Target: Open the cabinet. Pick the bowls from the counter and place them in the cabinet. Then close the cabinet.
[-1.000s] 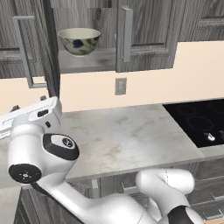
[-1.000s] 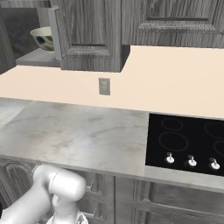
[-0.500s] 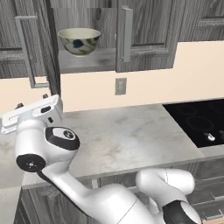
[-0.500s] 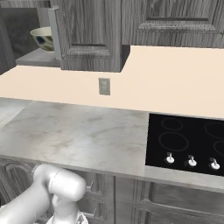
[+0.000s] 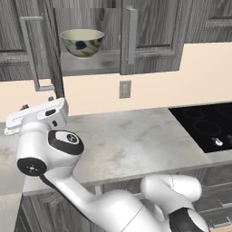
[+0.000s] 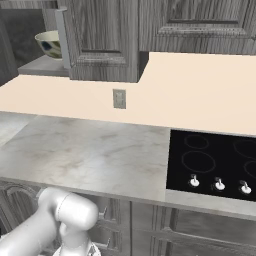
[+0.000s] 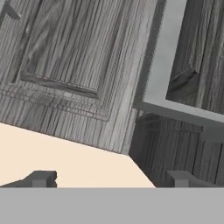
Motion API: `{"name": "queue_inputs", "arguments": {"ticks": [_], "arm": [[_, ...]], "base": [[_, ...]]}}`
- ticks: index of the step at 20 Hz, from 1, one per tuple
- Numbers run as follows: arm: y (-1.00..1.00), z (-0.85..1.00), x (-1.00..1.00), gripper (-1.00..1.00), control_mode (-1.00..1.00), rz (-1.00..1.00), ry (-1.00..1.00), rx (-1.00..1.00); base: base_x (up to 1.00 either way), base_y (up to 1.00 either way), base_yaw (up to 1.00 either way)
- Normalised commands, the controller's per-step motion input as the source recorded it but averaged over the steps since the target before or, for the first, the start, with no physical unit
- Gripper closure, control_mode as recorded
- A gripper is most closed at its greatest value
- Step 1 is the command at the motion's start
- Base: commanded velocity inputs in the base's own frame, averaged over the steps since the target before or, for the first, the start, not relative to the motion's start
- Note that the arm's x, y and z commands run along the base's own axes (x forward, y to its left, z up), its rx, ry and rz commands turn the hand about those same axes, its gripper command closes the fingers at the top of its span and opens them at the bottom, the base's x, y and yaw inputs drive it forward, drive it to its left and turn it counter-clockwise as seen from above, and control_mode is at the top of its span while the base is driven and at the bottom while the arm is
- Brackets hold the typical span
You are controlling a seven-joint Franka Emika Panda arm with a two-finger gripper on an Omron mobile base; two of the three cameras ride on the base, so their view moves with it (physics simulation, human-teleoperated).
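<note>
Grey wood-grain cabinet (image 5: 90,50) stands open, one bowl on its shelf.
Left base view: the floral bowl (image 5: 82,42) sits near the shelf's front edge above the marble counter (image 5: 136,140). Right base view: bowl at the shelf's left end. Hand view: gripper (image 7: 111,178) jaws wide apart, empty, before a bar handle (image 7: 164,61).

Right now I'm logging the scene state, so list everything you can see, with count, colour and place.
cabinet: one, dark grey wood grain, on the wall, left door open.
bar handles: two, grey, one on each door.
bowl: one, cream with blue-green flowers, on the cabinet shelf.
counter: one, whitish marble, below the cabinet.
cooktop: one, glossy black, right of the counter; three white knobs.
wall outlet: one, grey, on the beige wall.
gripper: one, dark fingertips, open, facing the left door's handle.
</note>
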Motion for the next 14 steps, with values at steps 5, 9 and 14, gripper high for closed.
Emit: {"name": "queue_inputs", "arguments": {"ticks": [5, 9, 14], "arm": [[-0.72, 0.00, 0.51, -1.00, -1.00, 0.00, 0.00, 0.07], [-0.85, 0.00, 0.52, -1.00, -1.00, 0.00, 0.00, 0.10], [-0.81, 0.00, 0.53, -1.00, -1.00, 0.00, 0.00, 0.10]], "base": [[0.00, 0.00, 0.00], [0.00, 0.00, 0.00], [0.00, 0.00, 0.00]]}}
